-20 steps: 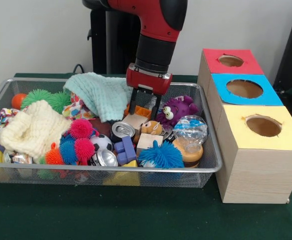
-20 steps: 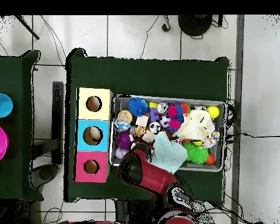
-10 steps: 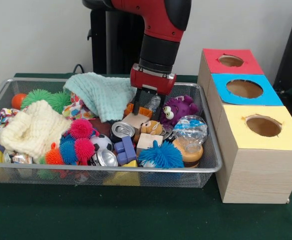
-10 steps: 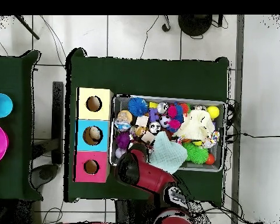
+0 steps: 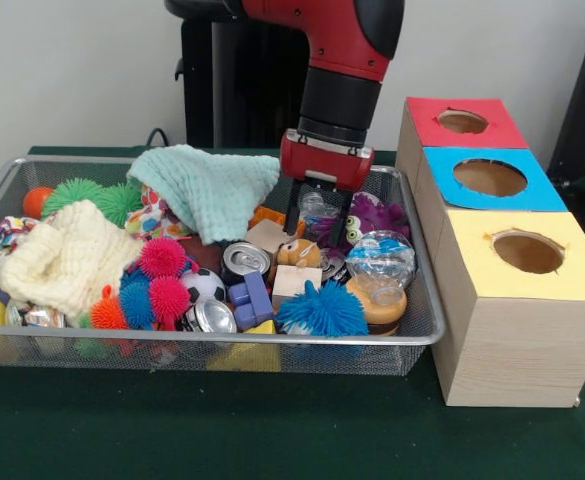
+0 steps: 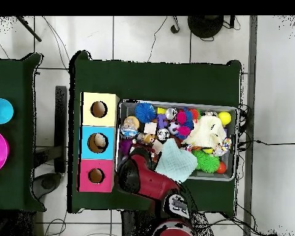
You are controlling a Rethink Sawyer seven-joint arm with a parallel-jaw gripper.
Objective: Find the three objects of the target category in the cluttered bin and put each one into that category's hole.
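One gripper (image 5: 317, 215) I'm holding over the bin (image 5: 412, 335) | jaws gripping a clear plastic ball (image 5: 319, 207), it seems | risking slip: smooth round shell, thin pinch.

Even indoor light, soft shadows, sharp
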